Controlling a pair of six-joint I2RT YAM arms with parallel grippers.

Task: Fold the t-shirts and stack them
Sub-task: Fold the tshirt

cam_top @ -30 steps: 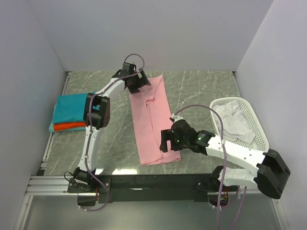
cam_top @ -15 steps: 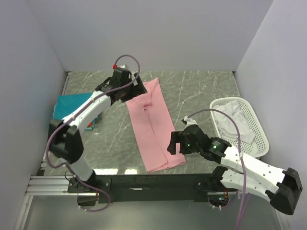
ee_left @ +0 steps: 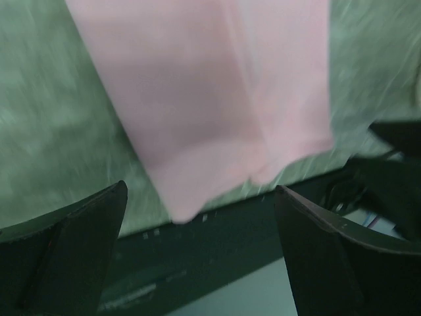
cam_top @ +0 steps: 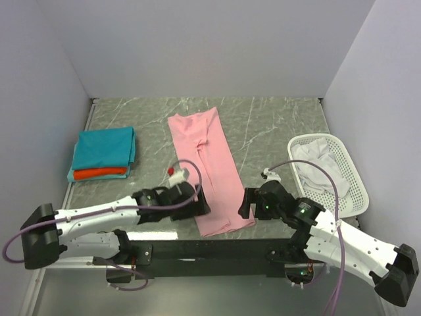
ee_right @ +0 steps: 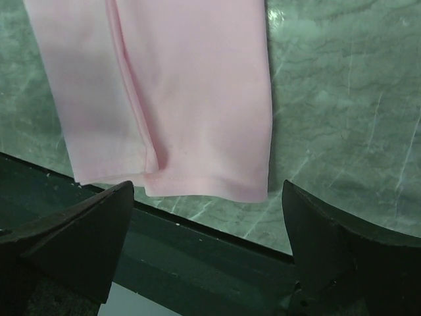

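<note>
The light pink t-shirt lies folded into a long strip from the back of the table to its near edge; it also shows in the left wrist view and the right wrist view. My left gripper is open and empty, low beside the strip's near left corner. My right gripper is open and empty beside its near right corner. A folded teal t-shirt lies on an orange-red t-shirt at the left. White cloth lies in the basket.
A white perforated plastic basket stands at the right edge. The dark front rail runs along the table's near edge, just below both grippers. Grey walls close in the left, back and right sides.
My left arm has swung from the pink shirt's far end down to its near left corner. The shirt's far end is still rumpled. My right gripper has drawn slightly nearer.
</note>
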